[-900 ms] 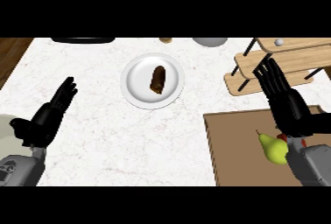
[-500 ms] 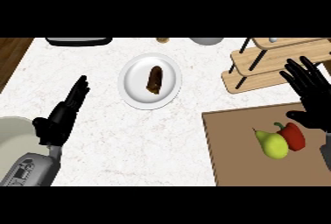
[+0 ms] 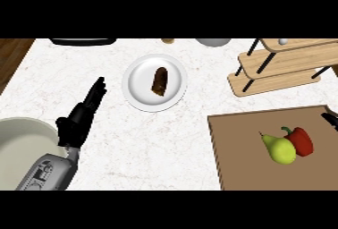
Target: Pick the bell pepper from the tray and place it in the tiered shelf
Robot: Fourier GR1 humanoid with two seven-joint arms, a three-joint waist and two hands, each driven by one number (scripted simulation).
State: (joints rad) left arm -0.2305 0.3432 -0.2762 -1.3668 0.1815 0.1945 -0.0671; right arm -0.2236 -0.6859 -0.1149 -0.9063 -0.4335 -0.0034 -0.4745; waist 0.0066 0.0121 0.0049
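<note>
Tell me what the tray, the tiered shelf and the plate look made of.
The tray: flat matte brown, likely wood or board. The tiered shelf: pale wood-grain tiers on black rods, perhaps metal. The plate: plain white, smooth, probably ceramic.

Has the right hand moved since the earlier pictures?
Yes. The right hand left the tiered shelf, going rightward; only a bit shows at the tray edge.
</note>
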